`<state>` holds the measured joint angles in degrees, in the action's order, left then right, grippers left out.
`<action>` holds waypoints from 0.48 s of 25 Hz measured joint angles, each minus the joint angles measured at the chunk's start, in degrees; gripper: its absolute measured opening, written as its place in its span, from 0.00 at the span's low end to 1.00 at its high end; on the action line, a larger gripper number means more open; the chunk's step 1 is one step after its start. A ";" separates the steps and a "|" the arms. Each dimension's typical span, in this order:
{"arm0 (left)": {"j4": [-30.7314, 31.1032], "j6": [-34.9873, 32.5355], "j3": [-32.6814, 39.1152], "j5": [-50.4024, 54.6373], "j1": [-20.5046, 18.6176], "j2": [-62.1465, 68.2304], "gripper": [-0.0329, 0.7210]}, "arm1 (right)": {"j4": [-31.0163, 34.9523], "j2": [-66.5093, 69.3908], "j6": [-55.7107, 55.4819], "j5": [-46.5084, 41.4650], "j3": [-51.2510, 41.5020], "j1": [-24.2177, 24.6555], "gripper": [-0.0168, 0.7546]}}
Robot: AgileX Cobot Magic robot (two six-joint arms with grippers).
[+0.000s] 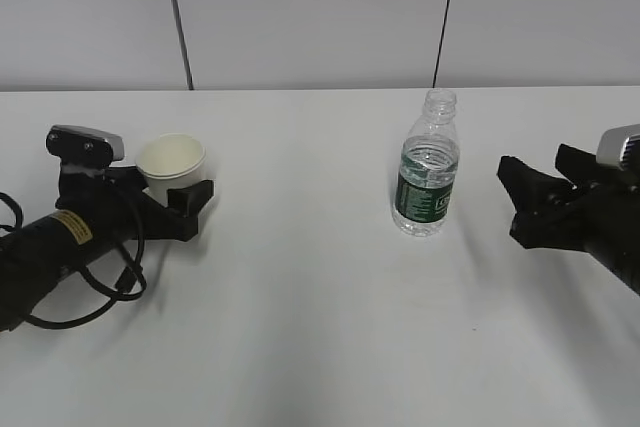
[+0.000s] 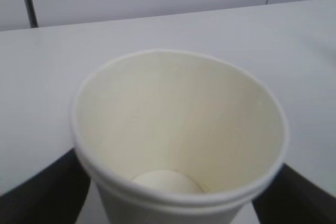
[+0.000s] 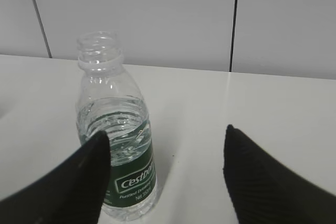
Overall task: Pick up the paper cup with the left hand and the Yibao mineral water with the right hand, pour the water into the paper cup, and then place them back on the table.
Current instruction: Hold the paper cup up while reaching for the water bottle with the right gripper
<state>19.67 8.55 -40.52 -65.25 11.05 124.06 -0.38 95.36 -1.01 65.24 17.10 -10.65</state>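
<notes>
The white table (image 1: pixel 320 327) is big and plain. The paper cup (image 1: pixel 171 165) stands at about 9 o'clock on it, over on the left side. It stands straight up with its open mouth to the top. The left hand (image 1: pixel 178 194) has its two black fingers, one on each side of the cup, with the cup sitting between them. In the left wrist view the cup (image 2: pixel 178 145) fills most of the picture, and a dark finger (image 2: pixel 47 192) shows at each bottom corner, right beside the cup wall. I cannot tell if the fingers are pressing on the cup or only next to it. The inside of the cup looks dry and creamy white, and I can see its round bottom.

The Yibao mineral water (image 1: pixel 428 167) stands near the middle of the table, a little toward 3 o'clock. It is upright, has no cap, and wears a dark green label. It is well apart from the cup. The water (image 3: pixel 118 124) inside is clear and fills the lower part of the bottle, up to well above the label.

The right hand (image 1: pixel 530 209) is out at 3 o'clock, near the bottle but not touching it. Its fingers (image 3: pixel 262 182) are spread wide and hold nothing. In the right wrist view the bottle (image 3: pixel 116 129) stands just past the left finger, toward 10 o'clock, not in the gap between the two.
</notes>
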 joint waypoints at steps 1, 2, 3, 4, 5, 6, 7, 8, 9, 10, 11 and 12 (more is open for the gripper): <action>-0.30 -0.01 0.00 0.00 0.00 0.00 0.78 | 0.00 0.00 0.00 0.00 0.00 0.00 0.67; -0.48 -0.05 0.00 0.00 0.00 0.00 0.78 | 0.00 0.00 0.00 0.00 0.00 0.00 0.67; -0.48 -0.05 0.00 0.05 0.00 0.00 0.78 | 0.00 0.00 0.00 0.00 0.00 0.00 0.67; -0.48 -0.07 0.00 0.05 0.00 0.00 0.77 | 0.00 0.00 0.00 0.00 0.00 0.00 0.67; -0.48 -0.07 0.00 0.05 0.00 0.00 0.75 | 0.00 0.00 0.00 0.00 0.00 0.00 0.67; -0.48 -0.07 0.00 0.05 0.00 0.00 0.74 | 0.00 0.00 0.00 0.00 0.00 0.00 0.67; -0.48 -0.07 0.00 0.05 0.00 0.00 0.72 | 0.00 0.00 0.00 0.00 0.00 0.00 0.67; -0.48 -0.07 0.00 0.05 0.00 0.00 0.70 | 0.00 0.00 0.00 0.00 0.00 0.00 0.67; -0.48 -0.07 0.00 0.05 0.00 0.00 0.68 | 0.00 0.00 0.00 0.00 0.00 0.00 0.67; -0.48 -0.07 0.00 0.05 0.00 0.00 0.67 | 0.00 0.00 0.00 0.00 0.00 0.00 0.67; -0.48 -0.07 0.00 0.05 0.00 0.00 0.66 | 0.00 0.00 0.00 0.00 0.00 0.00 0.67; -0.48 -0.07 0.00 0.05 0.00 0.00 0.66 | 0.00 0.00 0.00 0.00 0.00 0.00 0.67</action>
<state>19.19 8.48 -40.52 -65.20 11.05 124.06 -0.38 95.36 -1.01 65.24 17.10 -10.65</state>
